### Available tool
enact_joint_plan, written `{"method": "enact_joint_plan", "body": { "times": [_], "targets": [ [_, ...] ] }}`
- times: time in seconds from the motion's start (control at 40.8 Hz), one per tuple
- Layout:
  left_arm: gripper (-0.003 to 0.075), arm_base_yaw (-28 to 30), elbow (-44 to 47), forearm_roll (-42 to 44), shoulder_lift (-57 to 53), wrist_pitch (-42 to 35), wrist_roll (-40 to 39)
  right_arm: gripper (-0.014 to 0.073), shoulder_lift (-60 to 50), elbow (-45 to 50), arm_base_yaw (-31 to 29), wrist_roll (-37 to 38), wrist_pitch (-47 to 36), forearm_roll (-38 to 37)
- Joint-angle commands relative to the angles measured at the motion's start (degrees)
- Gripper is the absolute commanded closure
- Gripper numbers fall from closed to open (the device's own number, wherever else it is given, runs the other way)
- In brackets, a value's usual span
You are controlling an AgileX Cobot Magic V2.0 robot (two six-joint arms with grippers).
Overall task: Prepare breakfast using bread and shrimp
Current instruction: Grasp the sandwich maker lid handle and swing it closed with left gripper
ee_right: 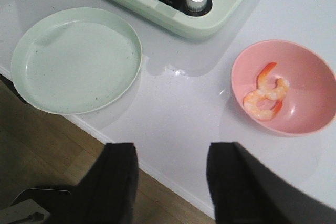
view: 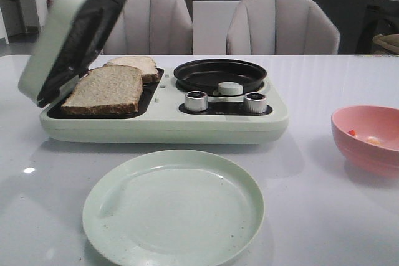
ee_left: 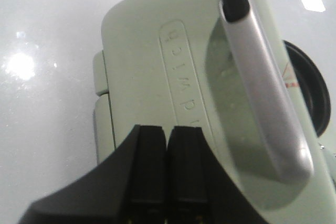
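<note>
Two slices of bread (view: 105,90) lie side by side on the dark left plate of a pale green breakfast maker (view: 163,119), the nearer slice partly covering the farther one (view: 137,65). The maker's lid (view: 68,38) is tilted open above them, its dark inner face turned toward the bread. On the lid's outer face, the left wrist view shows a silver handle (ee_left: 262,82) and raised lettering. To the right of the bread, on the same appliance, sits a round black pan (view: 219,75), and in front of it two silver knobs (view: 196,101) flank a small pale green button.

The shrimp (ee_right: 266,97) rest in a pink bowl (ee_right: 310,124) on the white counter (view: 312,204), well to the right of the maker; they are curled, pale pink with orange-red tails, and touch one another. An empty-looking pale green plate (view: 93,216) sits on the counter just in front of the maker.

The left hand (ee_left: 166,169) is swinging the lid shut, its two dark fingers nearly together. The right hand (ee_right: 170,182) hangs over the counter's near edge, between the plate and the bowl, its fingers (ee_right: 118,177) spread wide apart and holding nothing.
</note>
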Motion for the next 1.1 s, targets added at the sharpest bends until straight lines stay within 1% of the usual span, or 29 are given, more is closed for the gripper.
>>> {"method": "enact_joint_plan", "body": {
  "times": [0.0,0.147,0.294,0.367,0.514,0.539,0.637,0.784,0.857,0.955,1.078],
  "targets": [
    [0.0622,-1.18,-1.73,-2.85,-5.21,-1.19,0.60,0.0163,0.09,-1.60,-0.05,-0.27,-3.76,-0.05],
    [0.0622,-3.68,1.90,-2.75,-9.11,-1.90,2.07,0.0163,0.09,-1.60,-0.05,-0.27,-3.76,-0.05],
    [0.0622,-8.11,9.23,-2.75,-14.01,-6.84,3.30,0.0163,0.09,-1.60,-0.05,-0.27,-3.76,-0.05],
    [0.0622,-10.97,13.18,-2.59,-16.46,-8.50,5.17,0.0163,0.09,-1.60,-0.05,-0.27,-3.76,-0.05],
    [0.0622,-19.42,21.91,-1.91,-21.95,-13.99,7.96,0.0163,0.09,-1.60,-0.05,-0.27,-3.76,-0.05],
    [0.0622,-20.24,23.03,-1.75,-22.66,-14.98,7.96,0.0163,0.09,-1.60,-0.05,-0.27,-3.76,-0.05],
    [0.0621,-26.65,27.78,-1.16,-25.82,-18.72,8.05,0.0163,0.09,-1.60,-0.05,-0.27,-3.76,-0.05],
    [0.0617,-35.72,33.67,2.69,-30.17,-23.60,7.20,0.0163,0.09,-1.60,-0.05,-0.27,-3.76,-0.05],
    [0.0617,-39.47,35.86,5.43,-32.11,-24.89,3.12,0.0163,0.09,-1.60,-0.05,-0.27,-3.76,-0.05],
    [0.0617,-42.91,37.78,12.37,-35.05,-25.38,-5.08,0.0163,0.09,-1.60,-0.05,-0.27,-3.76,-0.05],
    [0.0617,-45.47,39.10,26.54,-38.66,-24.33,-21.58,0.0163,0.09,-1.60,-0.05,-0.27,-3.76,-0.05]
  ]
}}
